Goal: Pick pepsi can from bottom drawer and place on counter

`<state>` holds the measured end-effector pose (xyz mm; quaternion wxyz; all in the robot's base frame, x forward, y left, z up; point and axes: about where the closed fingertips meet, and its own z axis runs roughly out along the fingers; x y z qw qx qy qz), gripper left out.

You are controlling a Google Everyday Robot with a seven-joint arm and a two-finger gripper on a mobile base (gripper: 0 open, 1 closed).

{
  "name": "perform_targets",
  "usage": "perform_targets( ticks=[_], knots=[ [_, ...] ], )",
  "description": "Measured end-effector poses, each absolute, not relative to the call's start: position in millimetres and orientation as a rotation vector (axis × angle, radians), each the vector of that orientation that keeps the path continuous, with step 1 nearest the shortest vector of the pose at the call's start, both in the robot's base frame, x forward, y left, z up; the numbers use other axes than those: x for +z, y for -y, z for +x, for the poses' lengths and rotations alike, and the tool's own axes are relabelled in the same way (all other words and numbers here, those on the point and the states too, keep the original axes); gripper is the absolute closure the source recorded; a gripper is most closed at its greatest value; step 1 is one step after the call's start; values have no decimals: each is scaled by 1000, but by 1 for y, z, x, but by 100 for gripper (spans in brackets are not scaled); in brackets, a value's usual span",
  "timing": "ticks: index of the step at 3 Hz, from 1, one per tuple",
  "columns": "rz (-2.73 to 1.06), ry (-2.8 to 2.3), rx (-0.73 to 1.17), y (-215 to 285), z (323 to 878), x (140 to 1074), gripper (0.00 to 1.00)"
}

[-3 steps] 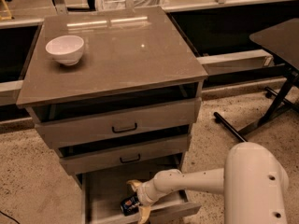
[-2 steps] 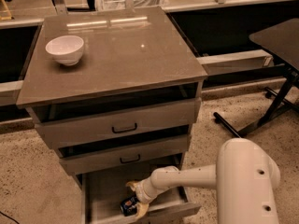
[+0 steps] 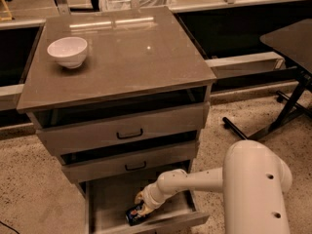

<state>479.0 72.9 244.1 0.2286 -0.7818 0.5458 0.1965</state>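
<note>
The pepsi can lies on its side near the front of the open bottom drawer, dark blue with a bit of logo showing. My gripper reaches down into that drawer on the end of the white arm and sits right at the can's upper right, touching or nearly touching it. The counter is the glossy grey-brown top of the cabinet, above the drawers.
A white bowl stands on the counter's back left. Two upper drawers with black handles overhang the bottom drawer, both slightly open. A dark table with black legs stands to the right. My white arm housing fills the lower right.
My arm has shifted a little to the left and the gripper has settled lower onto the can. The can has stayed in the same spot in the drawer.
</note>
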Motion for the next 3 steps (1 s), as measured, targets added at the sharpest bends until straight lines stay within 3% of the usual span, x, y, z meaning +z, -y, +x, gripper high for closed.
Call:
perform_targets(
  ticks=[2,3],
  knots=[
    [-2172,-1507,567,-80,494,213,52],
    [-2188,-1502,567,-83,498,202,55]
  ],
)
